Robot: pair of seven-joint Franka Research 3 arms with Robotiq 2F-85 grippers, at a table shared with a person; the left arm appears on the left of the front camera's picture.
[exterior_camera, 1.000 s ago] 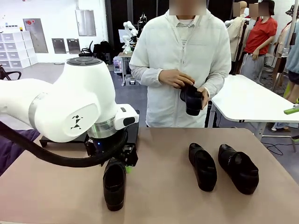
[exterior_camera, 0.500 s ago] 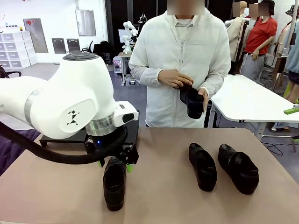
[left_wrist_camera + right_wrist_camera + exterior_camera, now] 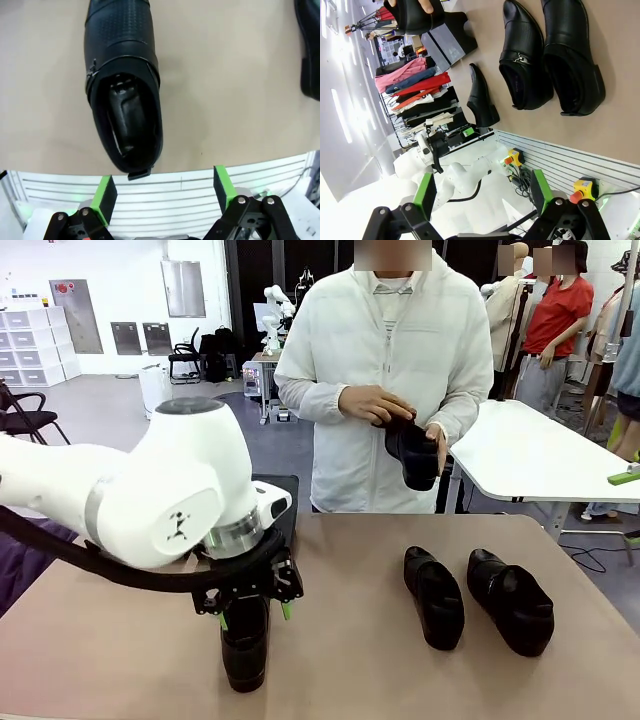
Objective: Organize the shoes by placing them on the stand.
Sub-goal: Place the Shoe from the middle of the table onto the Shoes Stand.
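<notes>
One glossy black shoe (image 3: 245, 655) lies on the tan table near the front left, heel towards me. My left gripper (image 3: 252, 612) hangs open just over its heel end, green pads (image 3: 285, 609) either side. In the left wrist view the shoe (image 3: 125, 95) lies ahead of the open left gripper (image 3: 164, 189), its heel between the pads without touching them. Two more shoes (image 3: 433, 597) (image 3: 510, 601) lie side by side at the right. The person holds a fourth shoe (image 3: 412, 453) in both hands. The black stand (image 3: 284, 502) is mostly hidden behind my left arm. My right gripper (image 3: 482, 192) is open and holds nothing.
The right wrist view looks down on the paired shoes (image 3: 525, 60) (image 3: 570, 55), the single shoe (image 3: 482, 97) and the stand (image 3: 452, 35). A person stands at the table's far edge. A white table (image 3: 540, 455) stands behind on the right.
My left arm has swung lower and towards the near edge, bringing the open gripper down over the shoe's heel end. The person has shifted the held shoe slightly.
</notes>
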